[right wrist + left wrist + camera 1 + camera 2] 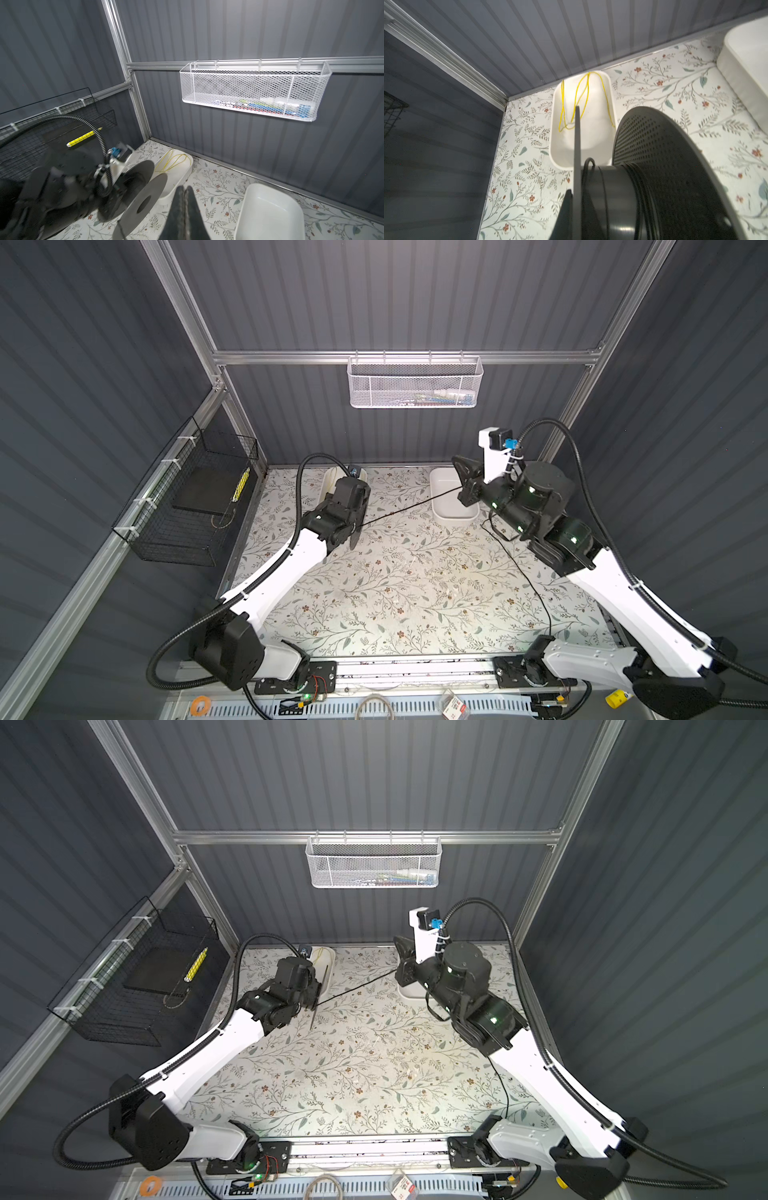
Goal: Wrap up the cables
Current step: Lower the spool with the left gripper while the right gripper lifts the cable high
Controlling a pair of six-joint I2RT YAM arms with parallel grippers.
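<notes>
My left gripper (577,207) is shut on the thin flange of a grey spool (358,526), held on edge above the table's left back. Several turns of the black cable (641,197) lie round the hub beside the perforated flange (664,155). In both top views the cable (411,506) (361,986) runs taut from the spool to my right gripper (464,489) (399,969), which is shut on it. Beyond that gripper, the slack cable (523,572) trails across the table to the right arm's base. In the right wrist view the closed fingertips (185,191) point toward the back wall.
A white tray (612,99) with a thin yellow cord (577,99) lies at the back behind the spool. An empty white tray (449,510) (241,218) sits under the right gripper. A white mesh basket (415,385) hangs on the back wall, a black wire basket (187,510) on the left wall.
</notes>
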